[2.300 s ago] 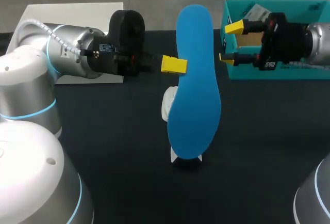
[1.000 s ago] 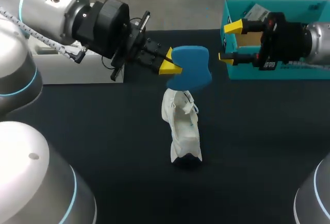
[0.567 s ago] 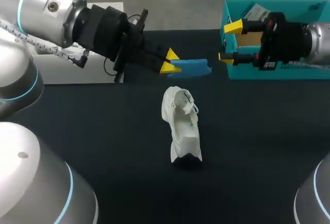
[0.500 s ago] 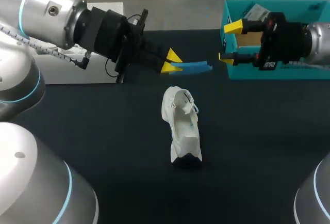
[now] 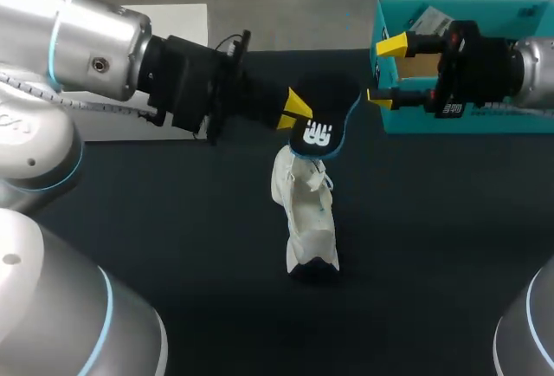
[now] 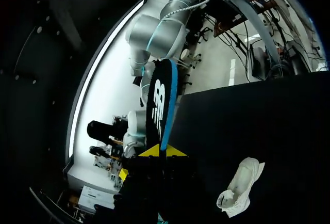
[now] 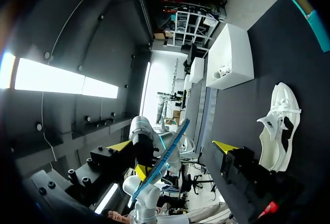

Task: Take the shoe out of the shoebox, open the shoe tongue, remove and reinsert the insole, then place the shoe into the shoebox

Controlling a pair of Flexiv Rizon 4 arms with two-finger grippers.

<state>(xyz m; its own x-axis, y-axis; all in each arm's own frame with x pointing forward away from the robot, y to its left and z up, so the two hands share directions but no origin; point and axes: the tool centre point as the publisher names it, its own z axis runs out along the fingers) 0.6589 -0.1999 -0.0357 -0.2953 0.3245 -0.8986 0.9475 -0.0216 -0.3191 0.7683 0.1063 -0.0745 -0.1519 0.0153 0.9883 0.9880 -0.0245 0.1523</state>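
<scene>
Currently the left hand (image 5: 294,112) pinches the insole (image 5: 322,126) by its side edge, near the middle, with the dark top side and its white mark turned toward the head camera and the blue edge showing. The white shoe (image 5: 305,211) stands alone on the black surface (image 5: 173,220), just under the insole's free end. In the left wrist view the shoe (image 6: 240,185) lies apart from the insole (image 6: 160,105). The right hand (image 5: 387,71) is spread and holds nothing, hovering at the near wall of the teal shoebox (image 5: 502,3), well apart from the shoe.

Step in hand, as I judge it: passing the insole to the right hand.

Risks:
- The insole is held at one side edge only. It looks flexible, so it may fold or twist in the pinch when the free end meets the shoe.
- Nothing braces the shoe. A push from the insole could tip or slide it.
- The free end could catch on the collar or tongue instead of going inside.

Hidden or unclear:
- The shoe's opening is in plain view below the insole in the head view, but I cannot tell whether the tongue is pulled open.
- The shoebox is cut off at the edge and partly behind the right arm, and its inside is mostly unseen.
</scene>
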